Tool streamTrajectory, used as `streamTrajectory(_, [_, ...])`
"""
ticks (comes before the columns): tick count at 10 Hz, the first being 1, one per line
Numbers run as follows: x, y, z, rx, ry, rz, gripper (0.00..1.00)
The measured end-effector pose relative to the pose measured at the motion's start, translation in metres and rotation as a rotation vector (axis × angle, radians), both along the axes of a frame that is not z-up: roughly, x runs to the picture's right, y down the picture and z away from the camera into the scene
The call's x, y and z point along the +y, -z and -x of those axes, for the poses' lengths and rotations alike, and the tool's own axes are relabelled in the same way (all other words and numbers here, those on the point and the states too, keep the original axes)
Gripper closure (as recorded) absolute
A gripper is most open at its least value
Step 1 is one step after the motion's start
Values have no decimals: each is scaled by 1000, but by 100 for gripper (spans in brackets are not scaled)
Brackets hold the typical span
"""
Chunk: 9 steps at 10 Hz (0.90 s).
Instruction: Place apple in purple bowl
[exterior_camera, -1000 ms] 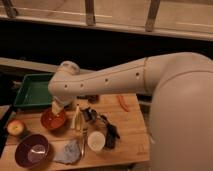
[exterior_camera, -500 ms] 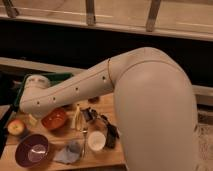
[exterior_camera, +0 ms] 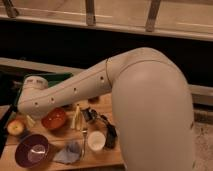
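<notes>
The apple [exterior_camera: 16, 127], small and yellowish with a red blush, lies on the wooden table [exterior_camera: 60, 137] at the far left. In front of it, near the table's front edge, stands the purple bowl [exterior_camera: 32, 150], with nothing in it. My pale arm reaches leftward across the table. My gripper [exterior_camera: 30, 119] hangs from the wrist just right of the apple, between it and the orange bowl [exterior_camera: 54, 119]. It stands open and holds nothing. Most of it is hidden under the wrist.
A white cup [exterior_camera: 96, 141] stands front centre beside a dark object [exterior_camera: 110, 135]. A grey-blue cloth [exterior_camera: 69, 152] lies next to the purple bowl. A pale narrow object [exterior_camera: 76, 117] lies beside the orange bowl. A green tray [exterior_camera: 62, 76] sits behind the arm.
My arm has swung left and down across the table. The wrist and gripper have gone from above the orange bowl to right beside the apple. The objects have not moved.
</notes>
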<state>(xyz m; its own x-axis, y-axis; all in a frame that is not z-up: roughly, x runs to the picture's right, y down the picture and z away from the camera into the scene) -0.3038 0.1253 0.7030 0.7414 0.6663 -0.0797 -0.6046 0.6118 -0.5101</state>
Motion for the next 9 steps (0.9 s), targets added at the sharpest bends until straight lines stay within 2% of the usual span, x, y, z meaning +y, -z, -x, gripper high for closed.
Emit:
streamTrajectory(4, [14, -8, 41, -96, 65, 66, 25])
streamTrajectory(6, [11, -3, 52, -128, 91, 65, 25])
streamTrajectory(9, [7, -2, 60, -159, 100, 76, 25])
